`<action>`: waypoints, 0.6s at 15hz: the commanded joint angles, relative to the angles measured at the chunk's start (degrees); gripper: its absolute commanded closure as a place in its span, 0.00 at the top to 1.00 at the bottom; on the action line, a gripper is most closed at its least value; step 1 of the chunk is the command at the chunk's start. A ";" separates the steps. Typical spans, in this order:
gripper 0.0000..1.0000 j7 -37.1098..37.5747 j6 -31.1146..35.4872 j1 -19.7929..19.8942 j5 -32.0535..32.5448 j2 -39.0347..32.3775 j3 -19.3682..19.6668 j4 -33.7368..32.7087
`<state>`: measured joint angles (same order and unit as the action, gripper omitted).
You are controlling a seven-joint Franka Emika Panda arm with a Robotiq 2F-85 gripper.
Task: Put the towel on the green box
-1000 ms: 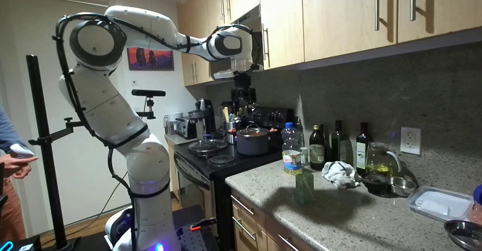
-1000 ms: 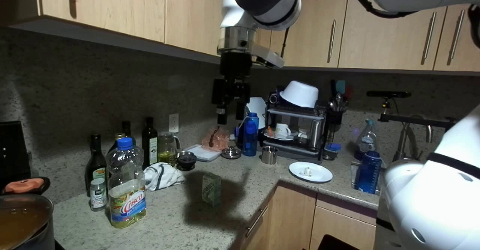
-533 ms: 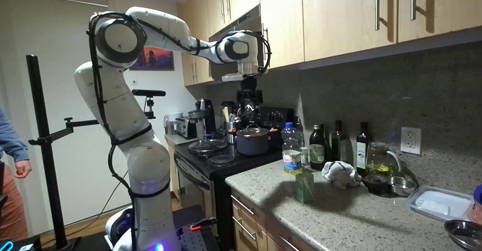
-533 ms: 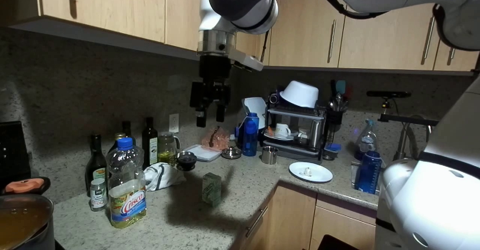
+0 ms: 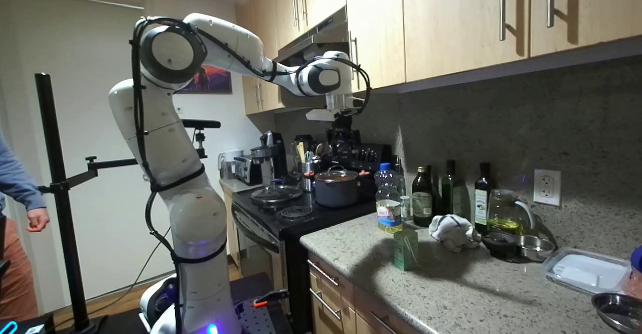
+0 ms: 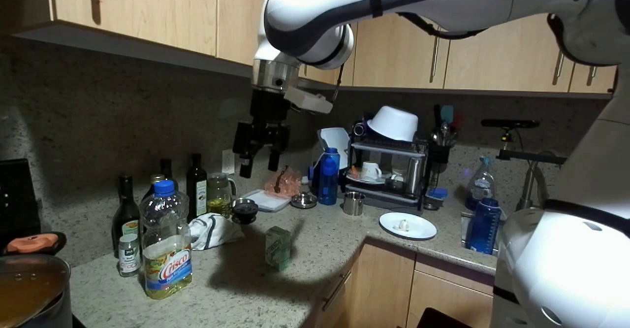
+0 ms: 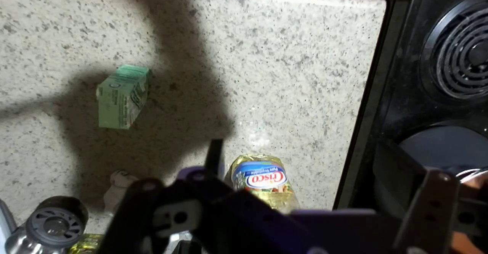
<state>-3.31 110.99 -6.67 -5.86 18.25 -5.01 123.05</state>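
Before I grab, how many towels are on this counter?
1: the crumpled towel, lying between the green box and the glass pitcher. Another could be hidden from these views.

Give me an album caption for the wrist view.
Green box, partly hidden towel and Crisco bottle on a speckled counter, with black stove alongside.

We see soft, matt cloth in the crumpled white towel with dark stripes (image 6: 215, 231) and what looks like printed paperboard in the green rectangular box (image 7: 122, 97). The speckled pale countertop (image 7: 297, 74) looks to us like smooth stone with a slight gloss, the clear blue-capped bottle (image 6: 166, 242) like shiny plastic.
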 commanded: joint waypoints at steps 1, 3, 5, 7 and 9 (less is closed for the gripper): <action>1.00 -2.52 7.23 0.14 -0.05 -5.86 0.45 -0.55; 1.00 -3.47 9.65 0.06 0.40 -9.92 0.26 -1.90; 1.00 -2.84 11.49 0.17 2.27 -13.34 -0.28 -3.34; 1.00 -3.27 10.32 -0.05 4.37 -14.60 -0.71 -4.78; 1.00 -2.27 11.22 0.15 3.49 -14.06 -0.58 -2.98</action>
<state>-5.60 122.33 -6.69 -2.35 4.17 -5.41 120.13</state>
